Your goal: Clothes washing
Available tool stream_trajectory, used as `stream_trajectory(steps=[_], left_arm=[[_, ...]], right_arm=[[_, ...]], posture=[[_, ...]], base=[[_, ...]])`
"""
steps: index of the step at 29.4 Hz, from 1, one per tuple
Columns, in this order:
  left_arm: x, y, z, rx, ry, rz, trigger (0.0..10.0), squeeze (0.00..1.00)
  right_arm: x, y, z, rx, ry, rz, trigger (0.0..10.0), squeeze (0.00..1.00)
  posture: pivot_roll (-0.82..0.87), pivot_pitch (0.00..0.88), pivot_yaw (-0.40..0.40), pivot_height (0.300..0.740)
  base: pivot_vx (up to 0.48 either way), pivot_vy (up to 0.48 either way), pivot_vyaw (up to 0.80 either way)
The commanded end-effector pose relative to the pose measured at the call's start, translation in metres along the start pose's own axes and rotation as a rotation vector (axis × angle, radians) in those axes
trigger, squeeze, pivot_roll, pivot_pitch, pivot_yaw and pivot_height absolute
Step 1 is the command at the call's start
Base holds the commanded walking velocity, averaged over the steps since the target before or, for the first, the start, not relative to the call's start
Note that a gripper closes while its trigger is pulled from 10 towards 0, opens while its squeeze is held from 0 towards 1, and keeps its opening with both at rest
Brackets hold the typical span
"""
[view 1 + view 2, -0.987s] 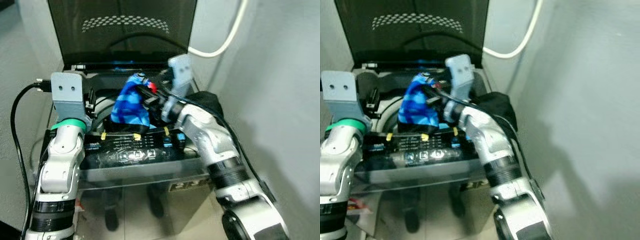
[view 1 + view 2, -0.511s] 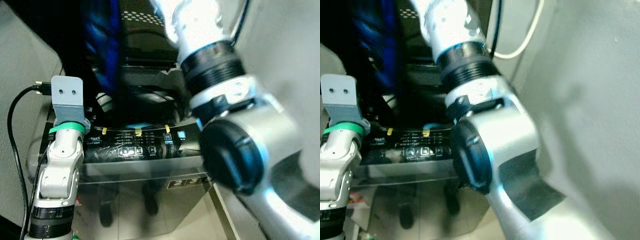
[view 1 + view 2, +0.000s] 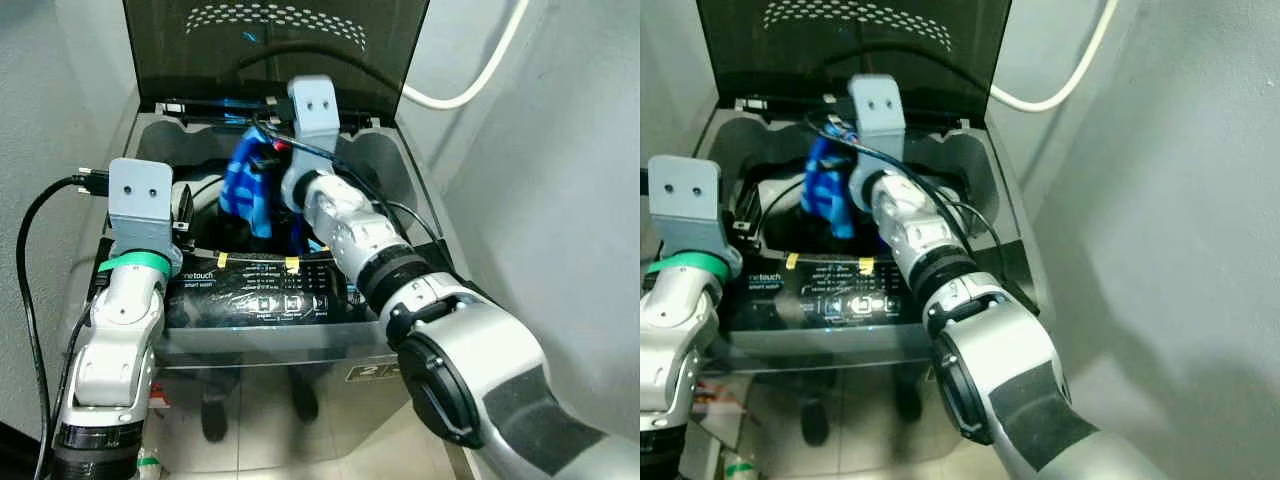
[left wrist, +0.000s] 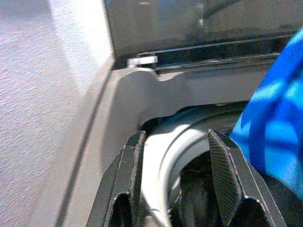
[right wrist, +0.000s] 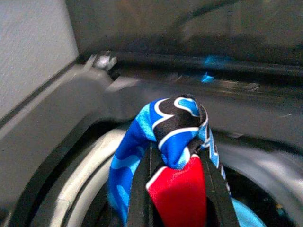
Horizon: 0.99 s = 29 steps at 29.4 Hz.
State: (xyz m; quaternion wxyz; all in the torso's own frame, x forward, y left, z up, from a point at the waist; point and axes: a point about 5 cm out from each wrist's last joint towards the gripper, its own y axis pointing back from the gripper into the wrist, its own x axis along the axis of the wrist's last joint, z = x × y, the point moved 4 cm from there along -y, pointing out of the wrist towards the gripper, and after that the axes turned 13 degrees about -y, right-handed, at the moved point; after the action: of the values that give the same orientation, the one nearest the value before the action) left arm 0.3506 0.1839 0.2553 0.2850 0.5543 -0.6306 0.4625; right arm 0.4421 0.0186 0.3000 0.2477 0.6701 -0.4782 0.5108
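**Left gripper open at the washer's rim**

The left gripper (image 4: 177, 182) points its two black fingers (image 4: 222, 177), spread apart and holding nothing, over the curved pale rim of the drum (image 4: 163, 146). Blue patterned cloth (image 4: 274, 127) hangs just beside one finger. Beyond, the grey washer top (image 4: 142, 90) meets the dark raised lid (image 4: 199, 23).

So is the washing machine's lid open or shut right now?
Open. The dark lid stands upright behind the drum opening, and the right tool holds a blue garment over it.
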Motion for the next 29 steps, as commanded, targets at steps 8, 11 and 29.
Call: stream_trajectory(steps=[8,11,29], left_arm=[[0.004,0.015,0.057,-0.43,-0.07,-0.008,10.0,0.0],[-0.001,0.017,0.059,-0.473,-0.064,-0.058,10.0,0.0],[0.02,0.006,0.048,-0.443,-0.07,-0.024,10.0,0.0]], right_arm=[[0.066,0.002,0.028,-0.159,0.135,0.187,10.0,0.0],[0.061,-0.001,0.013,-0.045,0.291,0.109,10.0,0.0],[0.022,0.006,-0.011,0.328,0.331,-0.257,10.0,0.0]], posture=[[0.2,0.055,-0.01,0.74],[0.2,0.054,-0.003,0.74],[0.2,0.043,0.021,0.74]], base=[[0.0,0.0,0.0],[0.0,0.0,0.0],[0.0,0.0,0.0]])
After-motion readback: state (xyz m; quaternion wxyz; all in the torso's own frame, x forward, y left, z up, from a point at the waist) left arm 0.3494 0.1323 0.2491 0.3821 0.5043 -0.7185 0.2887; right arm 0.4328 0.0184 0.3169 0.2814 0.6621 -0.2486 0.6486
